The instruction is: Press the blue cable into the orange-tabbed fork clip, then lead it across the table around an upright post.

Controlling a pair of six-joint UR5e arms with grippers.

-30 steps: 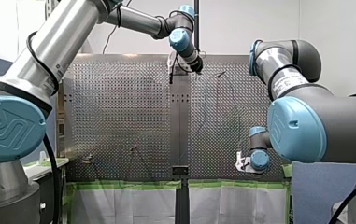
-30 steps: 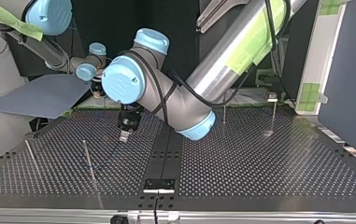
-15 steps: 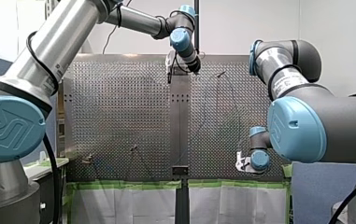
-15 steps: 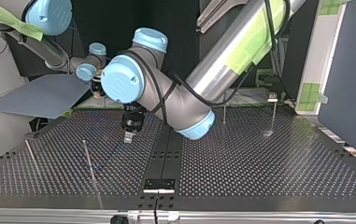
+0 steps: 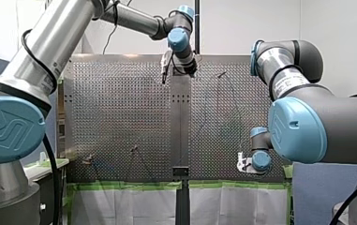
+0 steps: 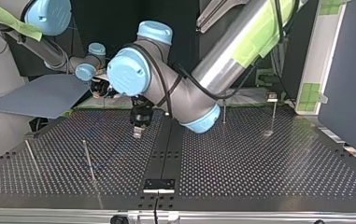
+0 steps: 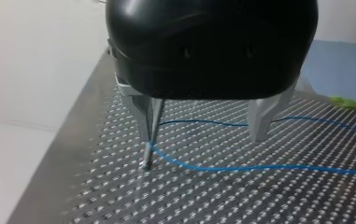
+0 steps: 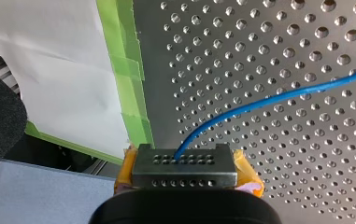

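My left gripper [image 7: 202,138] hangs wide open over the blue cable [image 7: 259,168] beside a post [image 7: 146,156], while my right gripper [image 8: 185,163] clamps that cable.

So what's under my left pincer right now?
Under my left pincer, which is open, the blue cable runs in two strands over the perforated table, bending by a thin upright post at one finger. The pincer's body hides the table further back.

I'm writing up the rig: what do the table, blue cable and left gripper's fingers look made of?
Table: dull grey metal, perhaps steel or aluminium, going by its sheen and punched holes. Blue cable: smooth, likely plastic-jacketed; it lies in soft curves. Fingers of my left gripper: bare silvery metal, by their pale flat faces.
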